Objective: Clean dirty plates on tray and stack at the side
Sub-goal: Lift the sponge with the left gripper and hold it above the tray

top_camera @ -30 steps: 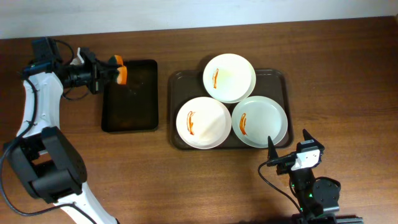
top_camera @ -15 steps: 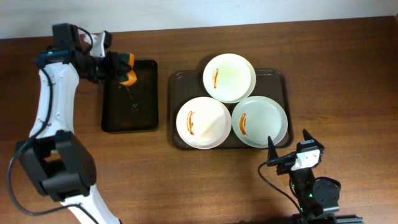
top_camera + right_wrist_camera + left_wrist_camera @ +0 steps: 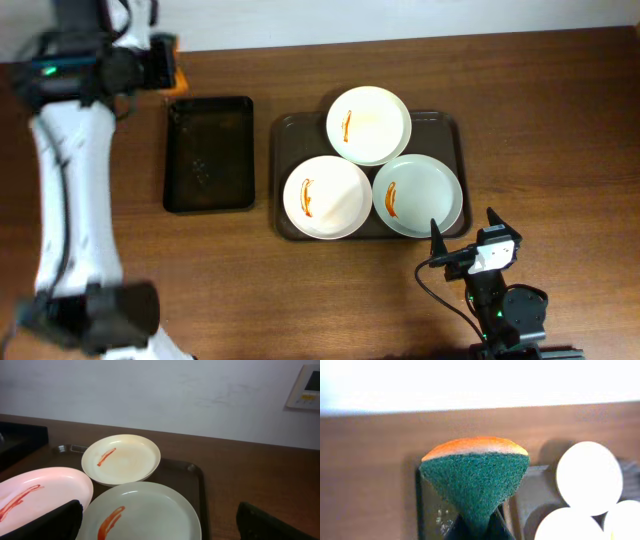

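Three streaked plates (image 3: 367,125) sit on the tray (image 3: 290,135), right of our left gripper (image 3: 476,531), which pinches a green-and-orange sponge (image 3: 476,477). Our right gripper (image 3: 159,507) gapes empty just short of them. No wiping yet, we judge; next the sponge must travel onto a plate.

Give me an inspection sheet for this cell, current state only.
Surface: brown wooden table.
Job's things: far plate, left plate and right plate sit on the tray, each with an orange-red streak; none stacked aside.
Clutter: black tray, droplets inside.
Grippers: left gripper shut on sponge, near the table's far edge beyond the black tray; right gripper open, by the tray's near-right corner.
Cables: black cable beside the right arm's base.
Surroundings: white wall, wall panel.
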Available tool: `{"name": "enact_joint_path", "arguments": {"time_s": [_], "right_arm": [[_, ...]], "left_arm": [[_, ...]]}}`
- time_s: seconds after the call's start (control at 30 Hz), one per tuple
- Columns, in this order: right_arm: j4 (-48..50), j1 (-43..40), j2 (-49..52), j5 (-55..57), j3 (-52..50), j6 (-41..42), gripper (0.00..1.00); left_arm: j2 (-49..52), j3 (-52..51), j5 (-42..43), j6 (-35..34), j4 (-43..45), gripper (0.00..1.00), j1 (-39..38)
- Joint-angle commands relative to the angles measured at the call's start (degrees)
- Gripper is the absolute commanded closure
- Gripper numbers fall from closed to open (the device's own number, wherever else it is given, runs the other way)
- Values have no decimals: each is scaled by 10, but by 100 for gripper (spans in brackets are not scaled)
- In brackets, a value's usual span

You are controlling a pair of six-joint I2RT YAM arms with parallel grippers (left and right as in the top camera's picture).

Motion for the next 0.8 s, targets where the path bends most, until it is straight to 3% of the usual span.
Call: {"name": "enact_joint_path", "arguments": {"time_s": [0.0,0.17,0.23,0.33,0.43,0.53,0.63,0.77], "right_arm": [[-3,3,-4,5,-3,-3,2],[-3,3,-4,5,-3,-3,2],[-3,3,-4,5,-3,-3,2],[-3,3,-4,5,-3,-3,2],[-3,3,-4,5,-3,-3,2],[-3,3,-4,5,-3,-3,2],[-3,3,-4,5,-3,-3,2],[-3,3,-4,5,-3,-3,2]], "left_arm": [[-1,-27,-2,11,-4,100,-1],[122,-179,-4,10,46,100,-1],[116,-157,-7,11,24,100,-1],[64,-2,-7,11,-59,100,0],[19,85,-6,11,-62,100,-2],[31,44,-14,11,-64,100,-2],[100,-99,-30,10,14,100,-2],[127,-72,-48,9,-16,100,-1]]}}
